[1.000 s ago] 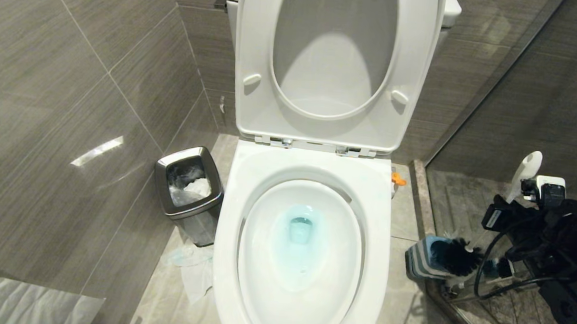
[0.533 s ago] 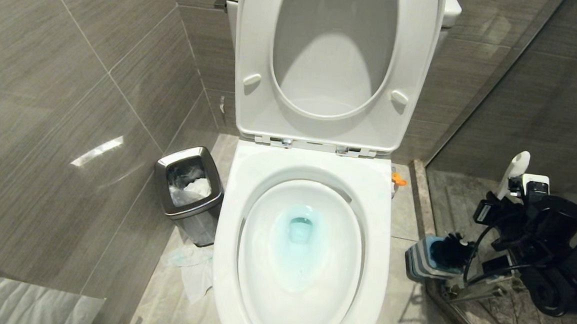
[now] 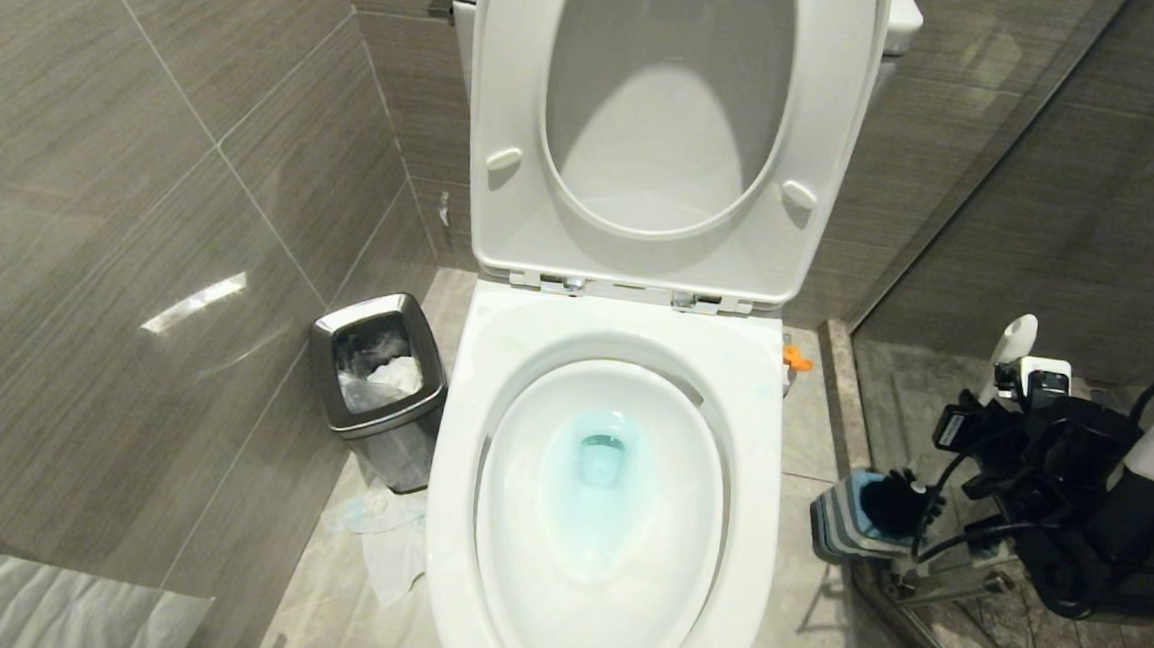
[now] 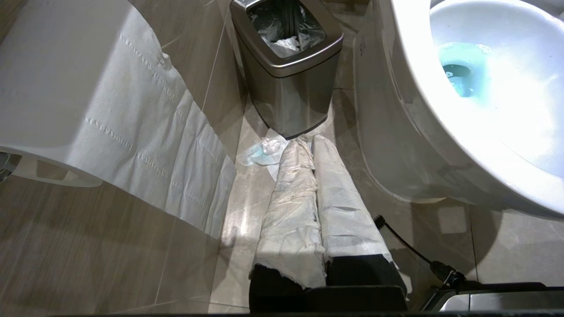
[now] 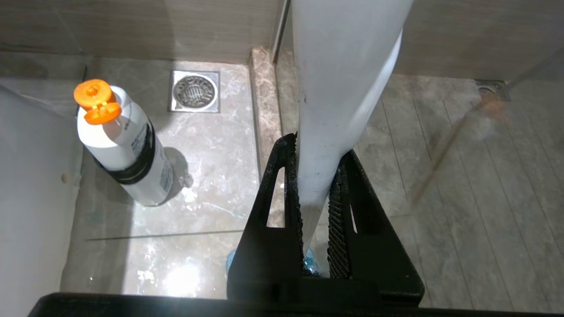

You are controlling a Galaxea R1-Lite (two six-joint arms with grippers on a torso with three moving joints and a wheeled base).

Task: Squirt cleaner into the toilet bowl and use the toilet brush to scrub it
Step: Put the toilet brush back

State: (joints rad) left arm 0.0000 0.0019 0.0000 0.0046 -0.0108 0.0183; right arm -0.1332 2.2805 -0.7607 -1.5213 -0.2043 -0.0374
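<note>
The toilet bowl stands with seat and lid tipped up against the tank, and the water at its bottom is tinted turquoise by the cleaner, so I'd say the squirting part is done. A white bottle with an orange cap stands on the floor tiles just beside the bowl's right flank, near a floor drain; I take it for the cleaner bottle, though its label can't be read.

Whether any scrubbing has happened, the porcelain doesn't tell me. The toilet brush is not in the bowl. It is well to the right of it, by the glass partition, its dark head at the mouth of the blue-topped striped holder on the floor and its pale paddle tip pointing up. The right gripper is pinching the whitish handle, the ribbed pads pressed against it from both sides. So either the brush is being drawn out for scrubbing or it is being put away after; from this one look I can't say which.

The left gripper hangs low on the far side of the bowl, close to the steel waste bin, its paper-wrapped fingers pressed together on nothing, taking no part. A wad of tissue lies on the floor between bin and bowl.
</note>
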